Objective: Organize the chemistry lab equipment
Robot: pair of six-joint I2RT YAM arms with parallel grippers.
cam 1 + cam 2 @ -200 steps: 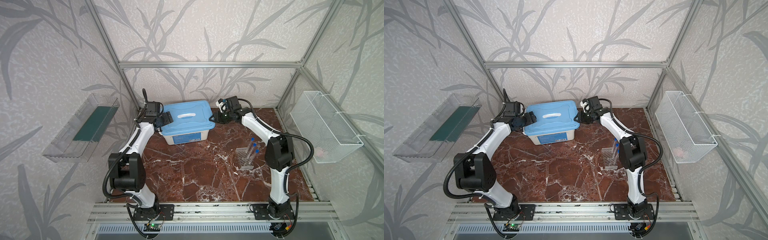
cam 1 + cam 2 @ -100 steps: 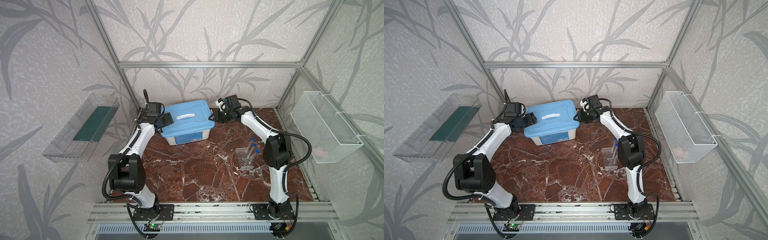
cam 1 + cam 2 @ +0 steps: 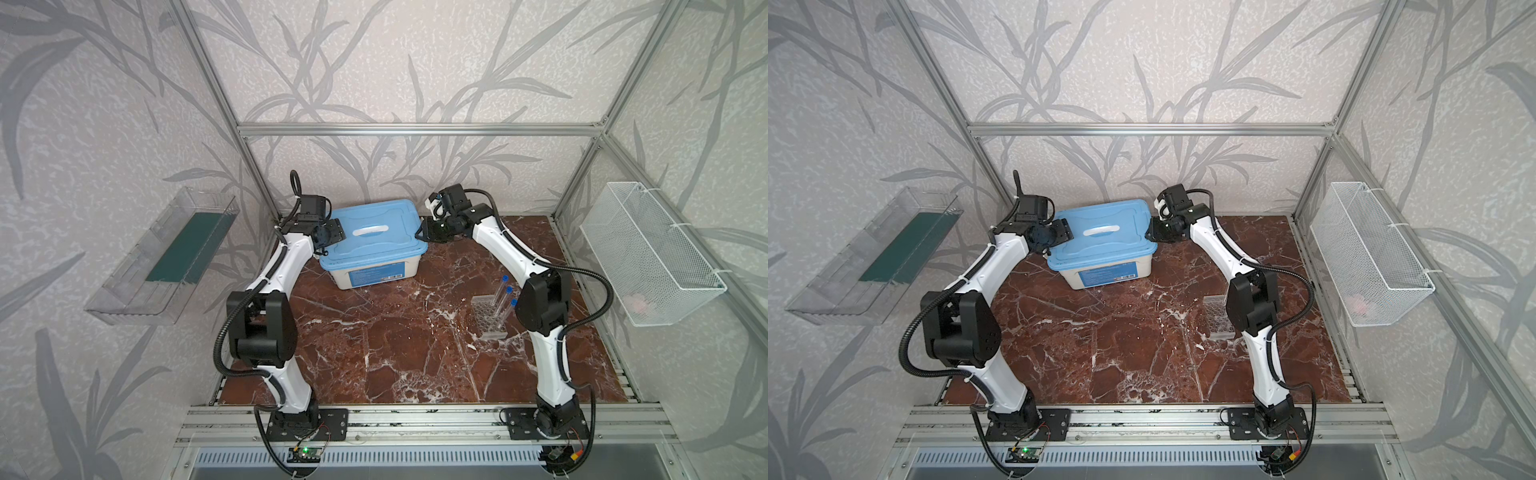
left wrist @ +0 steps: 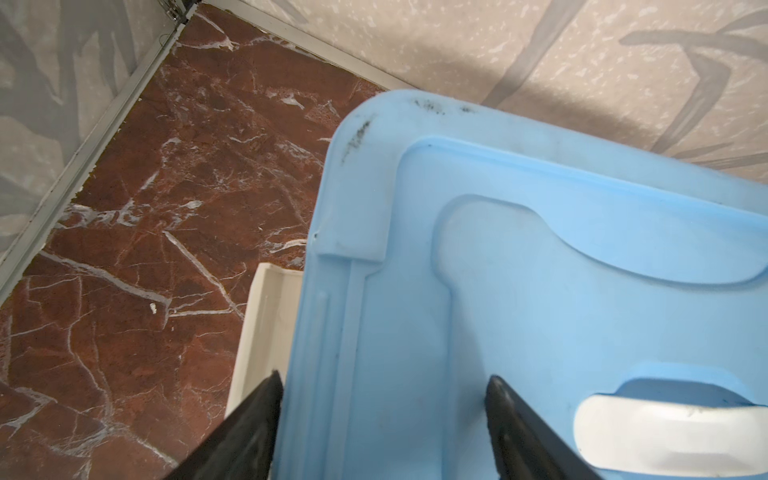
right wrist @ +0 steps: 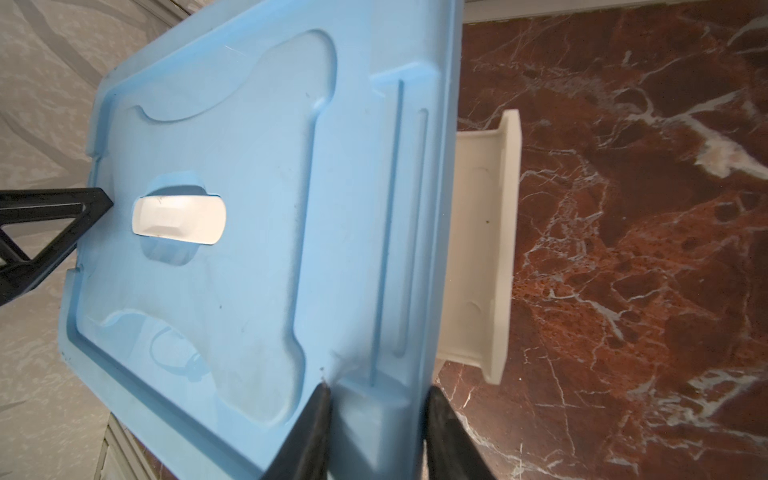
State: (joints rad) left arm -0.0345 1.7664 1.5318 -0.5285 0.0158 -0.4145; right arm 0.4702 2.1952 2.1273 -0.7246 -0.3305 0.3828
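Note:
A clear tube rack (image 3: 490,318) (image 3: 1217,316) stands on the marble at the right, by my right arm's elbow. It holds clear test tubes (image 3: 500,291) with blue caps. At the back sits a white tub (image 3: 340,280) (image 3: 1071,280) under a blue lid (image 3: 386,247) (image 3: 1104,245). My left gripper (image 3: 332,237) (image 3: 1060,237) (image 4: 384,378) is open and straddles the lid's (image 4: 540,291) left edge. My right gripper (image 3: 422,235) (image 3: 1150,235) (image 5: 378,392) is shut on the lid's (image 5: 249,270) right rim near a corner.
A clear wall shelf (image 3: 166,257) with a green mat hangs at the left. A white wire basket (image 3: 648,253) hangs at the right. The back wall is close behind the tub. The tub's white side handles (image 5: 490,249) stick out beneath the lid.
My left gripper's jaws have narrowed a little around the lid's edge. Both arms have shifted slightly at the lid's ends. The rack has not moved.

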